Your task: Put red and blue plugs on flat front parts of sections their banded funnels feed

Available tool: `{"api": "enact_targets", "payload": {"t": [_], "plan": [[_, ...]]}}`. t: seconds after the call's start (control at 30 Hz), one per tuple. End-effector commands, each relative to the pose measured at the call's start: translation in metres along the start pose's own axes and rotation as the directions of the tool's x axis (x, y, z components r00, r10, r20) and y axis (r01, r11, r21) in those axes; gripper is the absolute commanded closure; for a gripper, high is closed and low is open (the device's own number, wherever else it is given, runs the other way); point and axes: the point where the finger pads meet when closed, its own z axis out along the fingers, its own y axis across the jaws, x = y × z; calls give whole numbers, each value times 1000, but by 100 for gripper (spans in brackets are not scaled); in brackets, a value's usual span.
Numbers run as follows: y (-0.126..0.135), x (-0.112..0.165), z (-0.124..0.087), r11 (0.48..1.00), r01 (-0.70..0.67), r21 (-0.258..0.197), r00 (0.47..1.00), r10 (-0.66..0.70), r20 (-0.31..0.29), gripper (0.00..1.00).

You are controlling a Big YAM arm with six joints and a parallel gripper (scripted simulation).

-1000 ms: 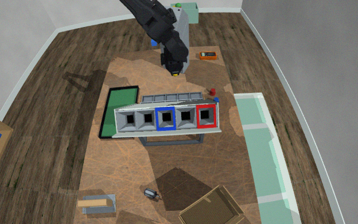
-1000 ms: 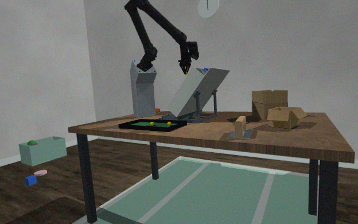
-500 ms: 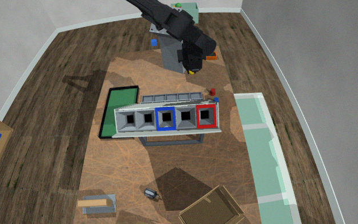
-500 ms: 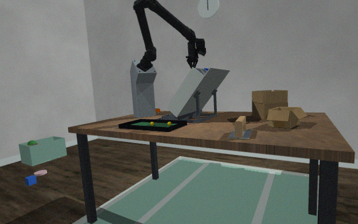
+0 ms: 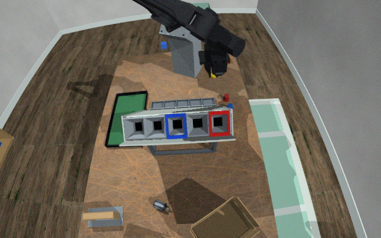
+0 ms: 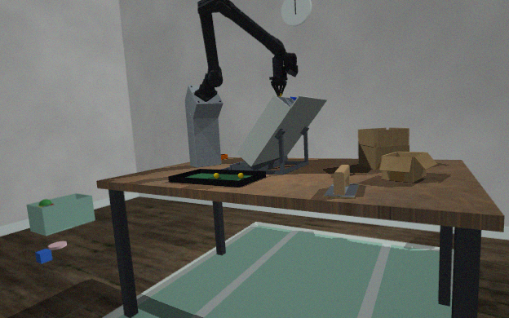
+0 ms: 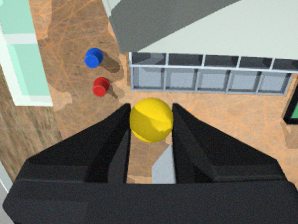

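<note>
My gripper (image 5: 214, 75) is shut on a yellow marble (image 7: 150, 120) and holds it high above the table, behind the right end of the funnel box; it also shows in the side view (image 6: 279, 94). The slanted box carries a row of funnels, with a blue-banded funnel (image 5: 176, 125) in the middle and a red-banded funnel (image 5: 219, 122) at the right end. The red plug (image 5: 226, 97) and the blue plug (image 5: 230, 105) stand on the table by the box's right end; both show in the wrist view, red plug (image 7: 101, 87), blue plug (image 7: 95, 58). A row of grey sections (image 7: 206, 79) lies below the cover.
A black tray with green lining (image 6: 217, 178) holds two yellow marbles left of the box. The grey arm pedestal (image 5: 184, 58) stands behind. Cardboard boxes (image 6: 396, 156), a wooden block on a grey plate (image 6: 342, 181) and a small grey tool (image 5: 160, 205) lie toward the near side.
</note>
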Motion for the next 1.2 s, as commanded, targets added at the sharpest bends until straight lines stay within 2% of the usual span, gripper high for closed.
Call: {"api": "enact_targets", "payload": {"t": [0.0,0.2,0.77,0.97,1.17], "plan": [[5,-14,-3,999,-40,4,999,40,3,100],[11,-9,-5,1000,-25,-1,1000,25,1,100],[5,-24,-1,1000,-30,8,1000,30,-2,100],[3,-44,-1,1000,-28,9,1000,28,-5,100],[2,-77,-1,1000,-28,9,1000,28,-4,100]]}}
